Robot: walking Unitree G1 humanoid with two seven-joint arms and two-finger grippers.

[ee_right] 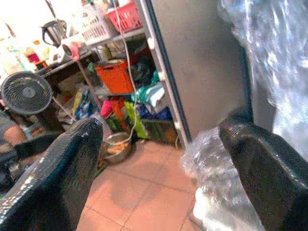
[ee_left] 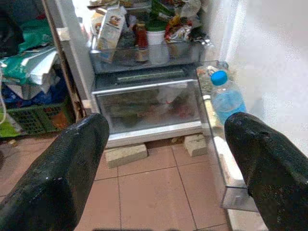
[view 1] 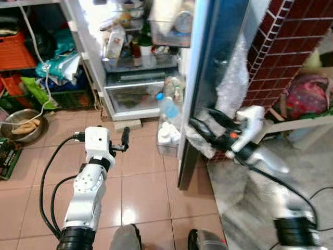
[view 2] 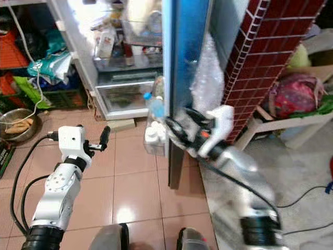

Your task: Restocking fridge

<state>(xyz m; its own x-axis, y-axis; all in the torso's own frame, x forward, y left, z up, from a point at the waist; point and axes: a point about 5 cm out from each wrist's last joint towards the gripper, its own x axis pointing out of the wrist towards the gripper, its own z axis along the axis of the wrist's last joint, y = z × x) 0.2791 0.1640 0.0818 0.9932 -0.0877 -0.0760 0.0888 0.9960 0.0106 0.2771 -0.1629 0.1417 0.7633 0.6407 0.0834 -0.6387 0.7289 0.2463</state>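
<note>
Beside the open fridge door (view 1: 208, 78), the right gripper (view 1: 200, 122) has wide, empty fingers. The left gripper (view 1: 125, 138), fingers wide, holds nothing, so restocking seems not begun.

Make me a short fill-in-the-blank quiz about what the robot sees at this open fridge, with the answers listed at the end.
1. The water bottle in the fridge door's lower shelf has a ____ cap.
2. The right gripper is at the door's edge, its fingers ____.
3. The metal bowl sits on the tiled ____.
4. The left gripper, held out toward the crisper drawer, holds ____.

Missing words: blue; open; floor; nothing
</note>
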